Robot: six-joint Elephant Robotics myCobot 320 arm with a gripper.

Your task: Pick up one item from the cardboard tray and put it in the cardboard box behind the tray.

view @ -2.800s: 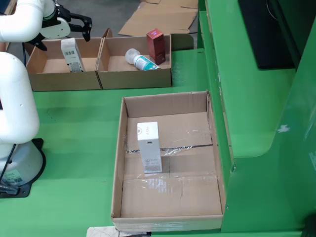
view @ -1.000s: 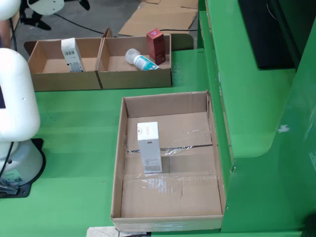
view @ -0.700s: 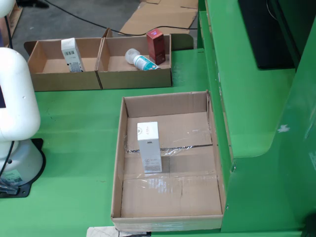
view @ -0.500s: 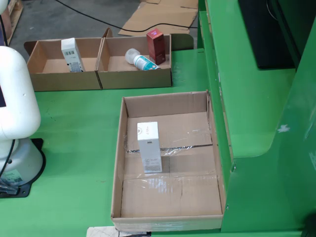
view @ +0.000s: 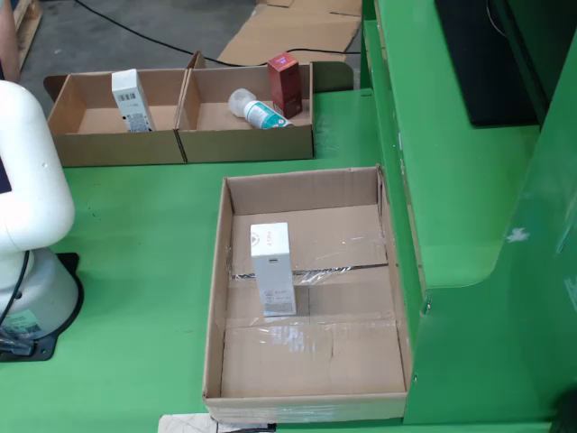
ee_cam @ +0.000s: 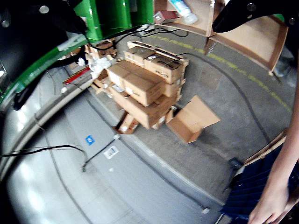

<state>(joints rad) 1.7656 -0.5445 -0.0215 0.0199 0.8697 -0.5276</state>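
Note:
In the still view a shallow cardboard tray (view: 216,298) lies on the green table. One white carton (view: 273,269) stands upright in it, left of middle. Behind the tray stand two joined cardboard boxes. The left box (view: 68,144) holds a white carton (view: 132,99). The right box (view: 248,144) holds a clear bottle (view: 257,110) and a red carton (view: 285,86). The gripper does not show in this view. In the wrist view my gripper (ee_cam: 149,23) shows as two black fingers (ee_cam: 247,14) at the top corners, wide apart with nothing between them. It faces the floor, away from the tray.
The arm's white base (view: 27,234) stands left of the tray. A raised green ledge (view: 451,225) runs along the tray's right side. The wrist view shows stacked cartons (ee_cam: 145,84) on the floor, an open carton (ee_cam: 191,119), and a person's arm (ee_cam: 280,186) at the right edge.

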